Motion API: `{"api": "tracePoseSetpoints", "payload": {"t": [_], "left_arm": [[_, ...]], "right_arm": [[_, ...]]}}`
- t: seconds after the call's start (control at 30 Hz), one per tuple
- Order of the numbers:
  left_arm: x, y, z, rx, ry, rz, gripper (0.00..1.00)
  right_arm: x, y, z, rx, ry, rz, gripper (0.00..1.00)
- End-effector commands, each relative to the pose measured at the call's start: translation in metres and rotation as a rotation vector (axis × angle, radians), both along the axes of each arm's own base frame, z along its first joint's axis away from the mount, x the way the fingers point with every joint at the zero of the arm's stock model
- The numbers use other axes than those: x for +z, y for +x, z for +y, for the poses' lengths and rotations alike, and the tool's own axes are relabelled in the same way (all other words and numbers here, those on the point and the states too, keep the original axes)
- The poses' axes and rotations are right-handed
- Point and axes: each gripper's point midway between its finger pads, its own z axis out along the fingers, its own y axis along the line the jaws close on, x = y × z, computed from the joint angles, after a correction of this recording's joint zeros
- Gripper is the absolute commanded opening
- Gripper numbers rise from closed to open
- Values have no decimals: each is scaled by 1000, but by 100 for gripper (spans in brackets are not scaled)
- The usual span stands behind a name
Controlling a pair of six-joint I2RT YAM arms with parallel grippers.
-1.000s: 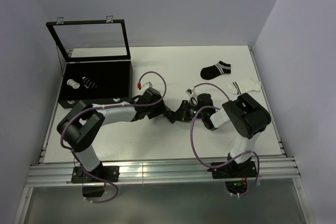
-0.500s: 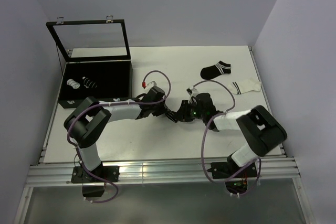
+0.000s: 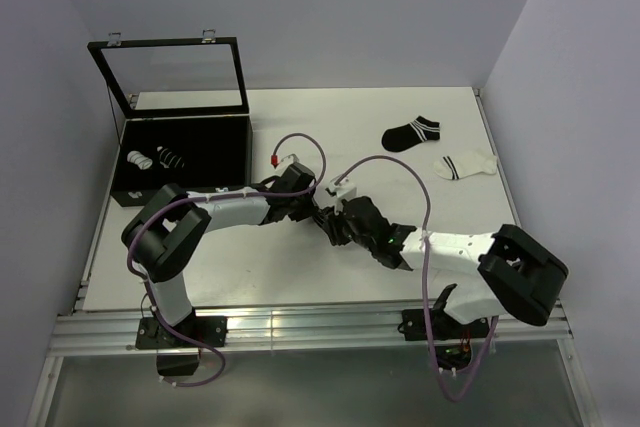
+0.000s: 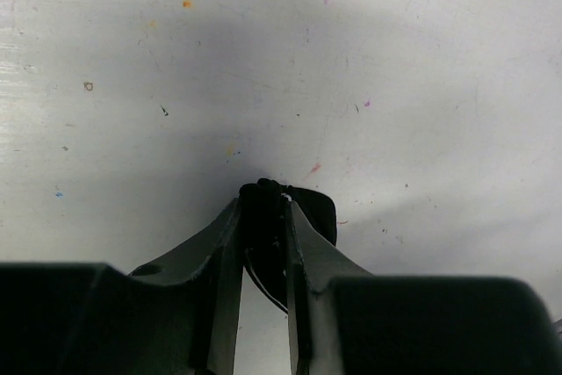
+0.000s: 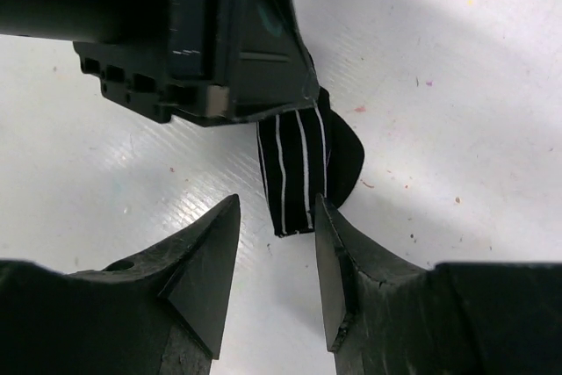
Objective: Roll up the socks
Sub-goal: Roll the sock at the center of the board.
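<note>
My left gripper point(image 3: 328, 218) is shut on a black sock with white stripes point(image 5: 300, 169), pinched between its fingers in the left wrist view point(image 4: 263, 217), low over the white table. My right gripper point(image 5: 277, 208) is open, its jaws on either side of the sock's striped cuff end, not closed on it; in the top view it point(image 3: 345, 227) meets the left gripper at mid-table. A flat black sock point(image 3: 411, 133) and a flat white sock point(image 3: 465, 164) lie at the back right. Two rolled socks point(image 3: 155, 159) sit in the black box point(image 3: 230, 137).
The black box's glass lid point(image 3: 175, 77) stands open at the back left. The two arms come close together at mid-table, with cables point(image 3: 395, 172) looping above them. The table's front edge meets a metal rail point(image 3: 300, 322).
My right arm has swung out: its elbow moved right and toward the front, and its gripper shifted left and forward toward the left gripper. The left gripper has stayed almost still, holding the sock.
</note>
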Motion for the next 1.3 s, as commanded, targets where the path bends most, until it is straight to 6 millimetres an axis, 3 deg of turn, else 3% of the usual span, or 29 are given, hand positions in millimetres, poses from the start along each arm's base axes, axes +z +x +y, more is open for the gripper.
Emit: {"api": "tracePoseSetpoints", "payload": {"t": [0.0,0.3,0.67,0.73,0.93,1.13,1.27], "left_arm": [[-11,-6,9,-20,72,31,27],[-10,-7,7,-30,68,35,27],[6,-6,3,-37,32,17,29],[12,-7,2,-38,15,11,33],[32,-7,7,-12,-10,-26,52],[53,-6,22,64,-48,-68,78],[51,-11,35,147,-80,-79,82]], "right_arm": [[15,17,6,-16,-80,-121,47],[-5,13,22,25,-197,-119,48],[-61,0,3,-44,-301,23,43],[-65,-1,1,-51,-306,42,38],[-62,-3,4,-42,-201,104,7],[-52,-6,15,12,-28,227,1],[-51,-2,13,8,102,314,0]]}}
